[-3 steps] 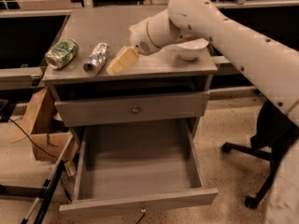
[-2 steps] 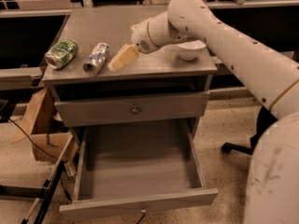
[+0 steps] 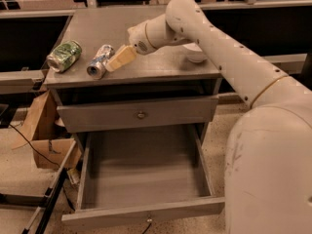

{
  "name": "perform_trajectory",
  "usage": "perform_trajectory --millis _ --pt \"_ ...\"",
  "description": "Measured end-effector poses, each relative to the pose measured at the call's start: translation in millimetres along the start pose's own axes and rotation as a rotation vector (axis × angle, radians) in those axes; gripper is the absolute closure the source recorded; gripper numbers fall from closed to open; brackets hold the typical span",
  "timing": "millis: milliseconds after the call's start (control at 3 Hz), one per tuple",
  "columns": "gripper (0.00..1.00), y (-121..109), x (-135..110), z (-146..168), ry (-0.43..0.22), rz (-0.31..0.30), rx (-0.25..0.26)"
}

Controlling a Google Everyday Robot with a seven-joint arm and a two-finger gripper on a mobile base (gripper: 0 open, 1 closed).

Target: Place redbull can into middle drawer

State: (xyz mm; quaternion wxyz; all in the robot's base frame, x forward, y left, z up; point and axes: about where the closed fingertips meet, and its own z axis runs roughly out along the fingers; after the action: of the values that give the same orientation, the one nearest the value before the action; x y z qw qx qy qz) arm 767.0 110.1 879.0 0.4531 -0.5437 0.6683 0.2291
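Observation:
The redbull can (image 3: 99, 61), slim and silver-blue, lies on its side on the cabinet top (image 3: 146, 33), left of centre. My gripper (image 3: 118, 59) reaches down from the right, and its yellowish fingertips are right beside the can's right side. The middle drawer (image 3: 146, 179) is pulled wide open below; its deep grey box holds nothing that I can see. The closed upper drawer front (image 3: 139, 114) with a round knob sits above it.
A fatter green-patterned can (image 3: 64, 56) lies on its side at the top's left edge. A white bowl (image 3: 196, 53) stands behind my arm at the right. A cardboard box (image 3: 46, 140) and cables lie on the floor to the left.
My arm has moved left, bringing the gripper's tip closer to the redbull can. The cans and the drawer have not moved.

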Motion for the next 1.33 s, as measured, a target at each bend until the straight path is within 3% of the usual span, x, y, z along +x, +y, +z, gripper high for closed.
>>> perform_trajectory --millis 1333 --pt "0.03 42 -16 65 -0.044 0.047 -0.170"
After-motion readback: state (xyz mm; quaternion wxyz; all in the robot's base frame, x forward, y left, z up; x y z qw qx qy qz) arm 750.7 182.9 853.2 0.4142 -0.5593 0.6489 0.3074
